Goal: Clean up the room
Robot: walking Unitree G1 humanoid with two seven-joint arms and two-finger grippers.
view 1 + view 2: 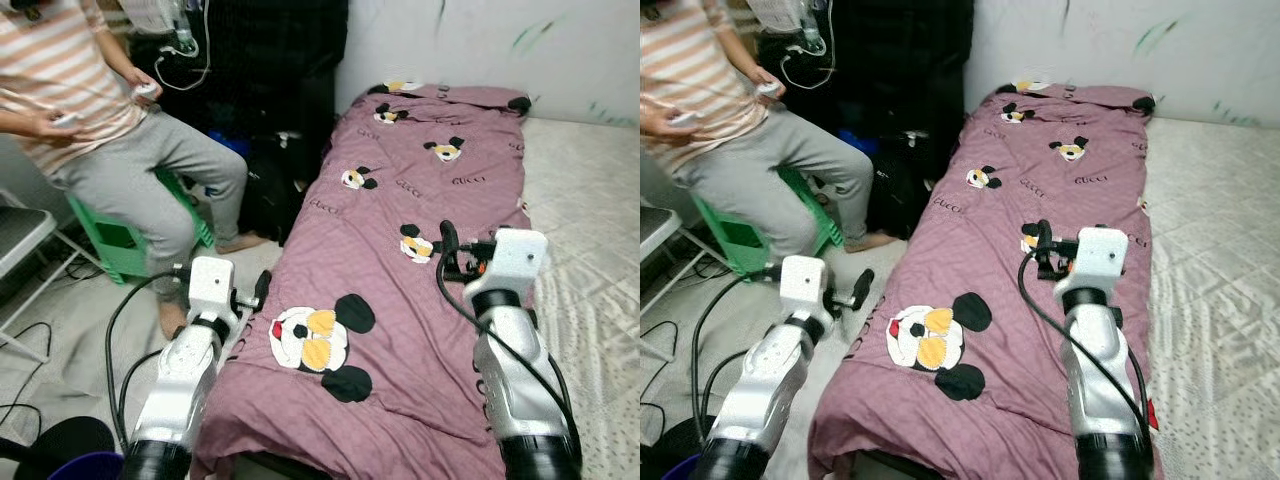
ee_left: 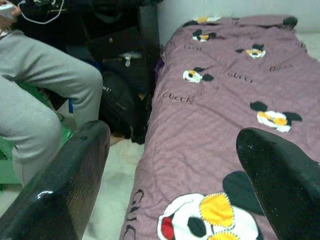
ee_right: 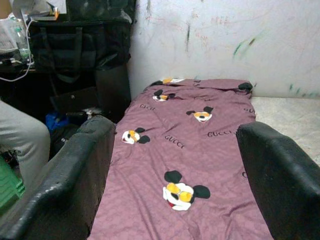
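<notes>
A purple blanket (image 1: 420, 190) printed with cartoon mouse faces lies spread flat along a low bed, from the near edge to the far wall. My left gripper (image 1: 240, 296) hangs open at the blanket's near left edge, beside a large mouse face (image 1: 318, 340), with nothing between its fingers (image 2: 60, 190). My right gripper (image 1: 455, 255) stands open high above the blanket's right half, near a smaller mouse face (image 1: 417, 245). In the right wrist view its fingers (image 3: 75, 175) frame the length of the blanket (image 3: 200, 150) and hold nothing.
A person (image 1: 90, 110) in a striped top sits on a green stool (image 1: 110, 240) at the left, holding controllers. Black bags (image 1: 270, 190) stand between the person and the bed. A white mattress (image 1: 590, 200) lies on the right. Cables (image 1: 25, 340) trail over the floor by a folding chair (image 1: 20, 235).
</notes>
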